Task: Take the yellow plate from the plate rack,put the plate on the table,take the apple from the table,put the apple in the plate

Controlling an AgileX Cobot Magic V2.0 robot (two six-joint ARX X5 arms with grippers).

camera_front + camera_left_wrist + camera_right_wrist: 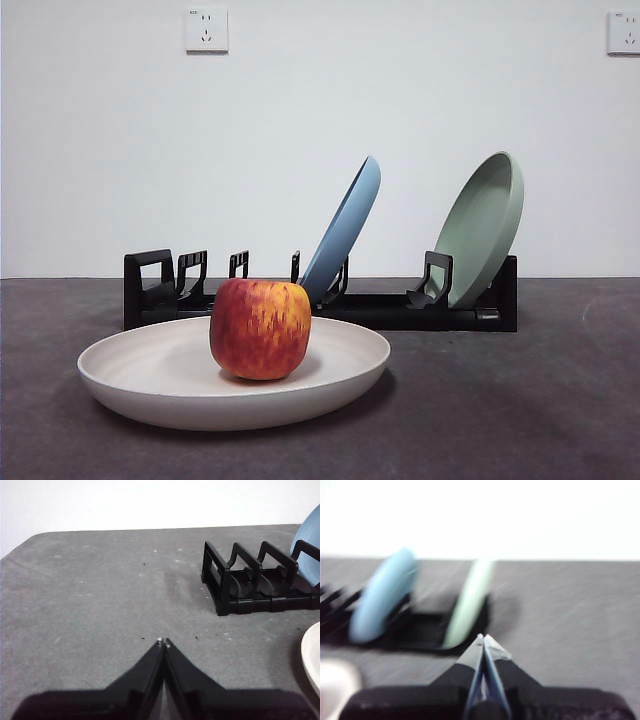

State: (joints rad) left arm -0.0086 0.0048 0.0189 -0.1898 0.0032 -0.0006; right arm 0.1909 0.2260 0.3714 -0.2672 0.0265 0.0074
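The yellow plate [170, 375], cream and wide, lies flat on the dark grey table [520, 400] in front of the plate rack [400, 305]. The apple [260, 328], red with yellow streaks, stands upright in the plate. A sliver of the plate's rim shows in the left wrist view [312, 655] and blurred in the right wrist view [335, 682]. My left gripper [163, 641] is shut and empty above bare table, apart from the rack's looped end [220, 585]. My right gripper [482, 639] is shut and empty, off the table, facing the rack. Neither arm shows in the front view.
A light blue plate [345, 230] leans in the rack's middle and a sage green plate [485, 225] leans at its right end; both show blurred in the right wrist view [382, 595], [470, 602]. A white wall with two sockets stands behind.
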